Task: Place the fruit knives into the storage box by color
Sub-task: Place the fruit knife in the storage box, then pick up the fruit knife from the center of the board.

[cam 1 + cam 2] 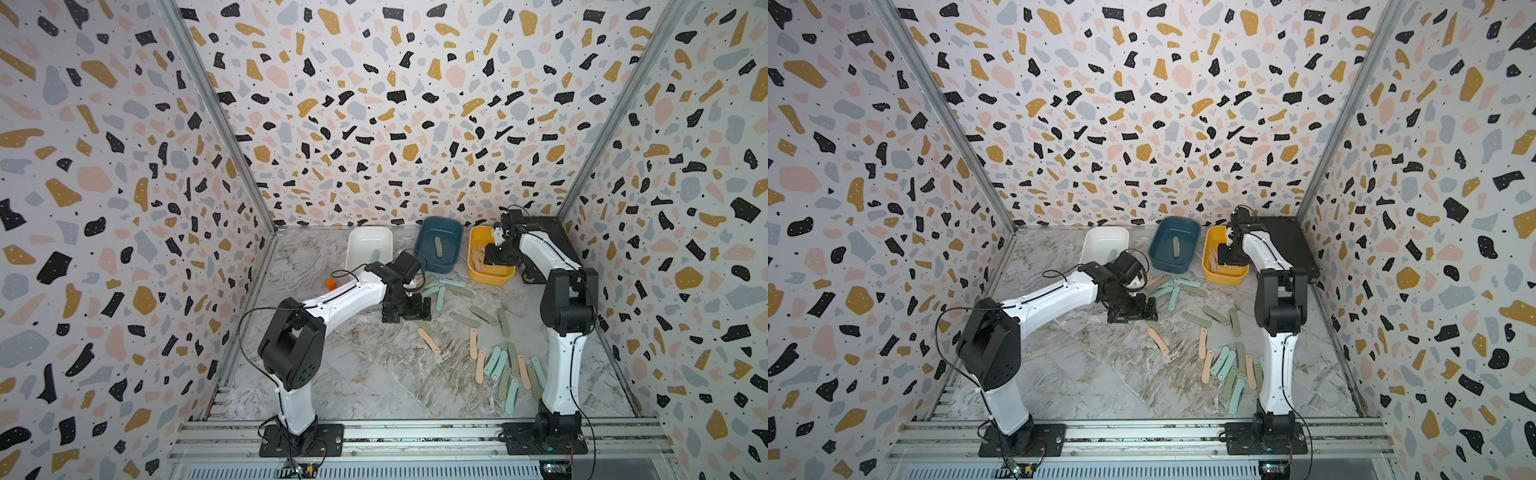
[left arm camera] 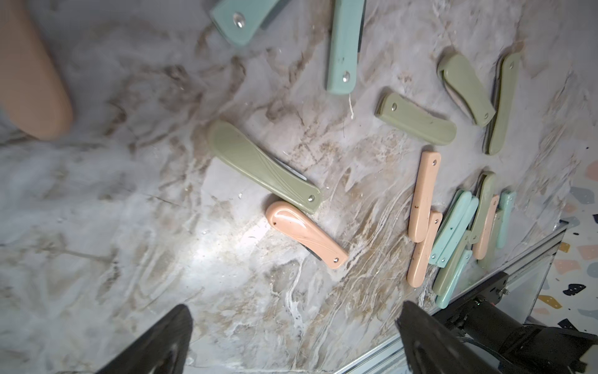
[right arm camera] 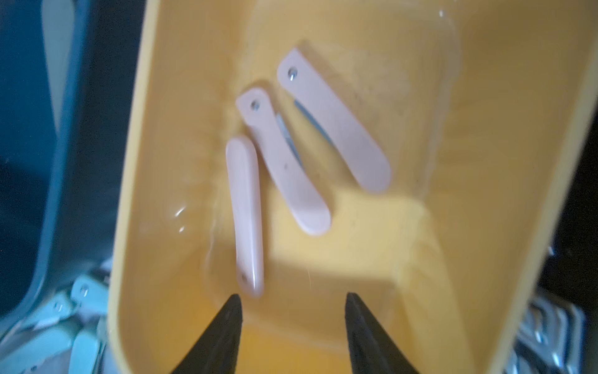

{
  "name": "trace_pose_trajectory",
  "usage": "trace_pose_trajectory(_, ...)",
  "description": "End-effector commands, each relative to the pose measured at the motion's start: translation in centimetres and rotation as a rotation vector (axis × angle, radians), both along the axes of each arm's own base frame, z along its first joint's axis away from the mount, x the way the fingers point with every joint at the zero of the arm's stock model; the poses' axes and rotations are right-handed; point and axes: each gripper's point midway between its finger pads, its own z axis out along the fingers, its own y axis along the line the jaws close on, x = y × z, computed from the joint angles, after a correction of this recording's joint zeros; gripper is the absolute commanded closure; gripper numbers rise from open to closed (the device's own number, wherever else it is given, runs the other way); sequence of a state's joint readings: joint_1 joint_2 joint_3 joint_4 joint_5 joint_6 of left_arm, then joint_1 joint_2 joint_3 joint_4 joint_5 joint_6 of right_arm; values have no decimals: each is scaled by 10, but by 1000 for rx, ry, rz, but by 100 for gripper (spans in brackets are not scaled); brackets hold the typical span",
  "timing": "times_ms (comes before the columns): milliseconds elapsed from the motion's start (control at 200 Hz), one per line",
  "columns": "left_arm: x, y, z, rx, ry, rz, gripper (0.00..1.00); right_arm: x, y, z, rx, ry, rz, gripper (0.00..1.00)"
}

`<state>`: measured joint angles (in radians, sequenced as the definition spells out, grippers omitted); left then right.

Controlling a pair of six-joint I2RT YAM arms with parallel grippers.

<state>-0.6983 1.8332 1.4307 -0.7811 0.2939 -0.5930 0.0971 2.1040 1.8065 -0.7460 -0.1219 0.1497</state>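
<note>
My right gripper [image 3: 293, 294] hangs open over the mustard yellow storage box [image 3: 155, 162], with nothing between its fingers. Three peach-pink fruit knives [image 3: 284, 162] lie on that box's floor. In both top views this gripper [image 1: 496, 257] [image 1: 1229, 257] is over the yellow box [image 1: 490, 279]. My left gripper [image 2: 294, 306] [image 1: 407, 313] stands wide open just above the table, empty. A sage green knife [image 2: 259, 165] and a pink knife [image 2: 304, 238] lie ahead of it. The teal box [image 1: 428, 259] holds one green knife [image 1: 437, 246]. The white box [image 1: 357, 237] holds a mint knife [image 1: 375, 254].
Loose knives lie in a cluster [image 1: 440, 291] below the teal box and in a pile [image 1: 498, 365] by the right arm's base. A small orange block [image 1: 331, 284] sits left of the left arm. A black case [image 1: 544, 237] stands behind the right arm.
</note>
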Motion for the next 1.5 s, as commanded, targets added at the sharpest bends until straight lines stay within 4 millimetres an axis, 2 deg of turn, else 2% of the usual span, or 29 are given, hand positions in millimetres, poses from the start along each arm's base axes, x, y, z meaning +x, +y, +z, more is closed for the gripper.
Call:
trace_pose_trajectory(0,-5,-4,-7,42,-1,6,4,-36,17,67,64,-113,-1,37)
trace_pose_trajectory(210,-16,-28,-29,110,43,-29,10,-118,37,55,183,-67,-7,17)
trace_pose_trajectory(330,-16,-37,-45,154,60,-45,14,-149,39,43,236,-63,-14,14)
trace_pose_trajectory(421,-12,-39,-54,178,70,-41,17,-165,41,33,260,-45,-12,13)
trace_pose_trajectory(511,-12,-40,-62,206,74,-35,19,-172,42,27,272,-34,-9,13)
trace_pose_trajectory(731,-25,-35,-84,288,99,-52,26,-176,43,25,289,-44,-12,12)
trace_pose_trajectory(856,-30,-29,-97,337,98,-68,34,-177,43,24,300,-51,-20,12)
trace_pose_trajectory(976,-35,-25,-107,369,118,-78,45,-179,43,22,308,-52,-26,12)
trace_pose_trajectory(1061,-36,-26,-106,368,113,-84,48,-182,41,20,306,-50,-31,12)
trace_pose_trajectory(1241,-36,-28,-98,360,94,-93,63,-187,38,15,308,-44,-52,11)
trace_pose_trajectory(1297,-37,-28,-96,352,93,-92,64,-190,38,13,312,-38,-55,11)
trace_pose_trajectory(1497,-32,-39,-77,294,65,-87,71,-203,50,8,402,-18,-46,11)
